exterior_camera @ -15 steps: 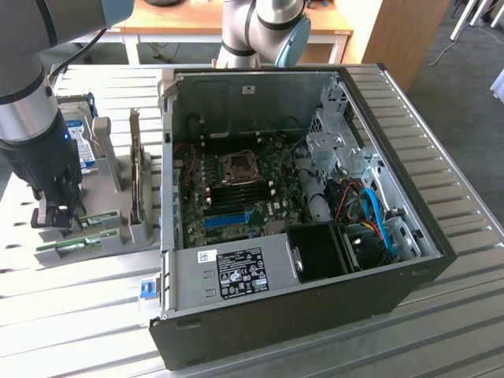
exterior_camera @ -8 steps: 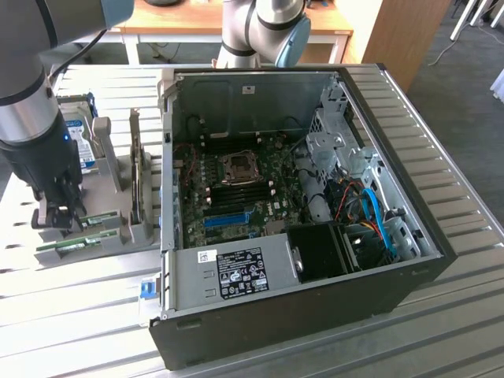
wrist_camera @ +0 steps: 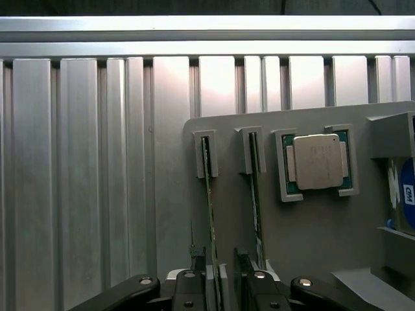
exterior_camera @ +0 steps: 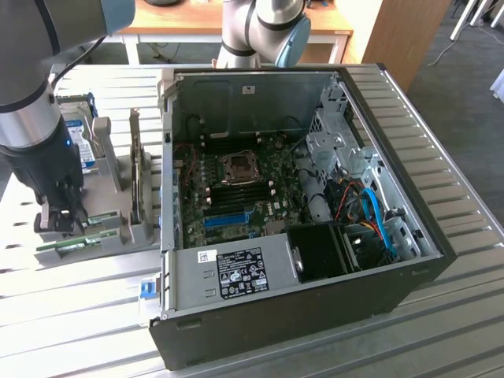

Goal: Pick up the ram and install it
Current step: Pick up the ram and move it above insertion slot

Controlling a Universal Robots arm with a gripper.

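Note:
Two ram sticks stand on edge in slots of a grey holder [wrist_camera: 311,246]. One ram [wrist_camera: 209,194] runs down between my fingers; the other ram [wrist_camera: 255,194] stands one slot over, beside it. My gripper [wrist_camera: 220,288] is open, one finger on each side of the first stick, and a gap still shows at the far finger. In the exterior view the gripper [exterior_camera: 61,223] is low over the holder at the left, with the green ram sticks [exterior_camera: 79,242] below it.
A silver processor [wrist_camera: 318,162] and a blue-labelled hard drive [exterior_camera: 79,138] share the holder. The open computer case [exterior_camera: 315,315] lies to the exterior view's right, its motherboard's dark memory slots [exterior_camera: 240,189] uncovered. Another arm [exterior_camera: 260,31] stands behind the case.

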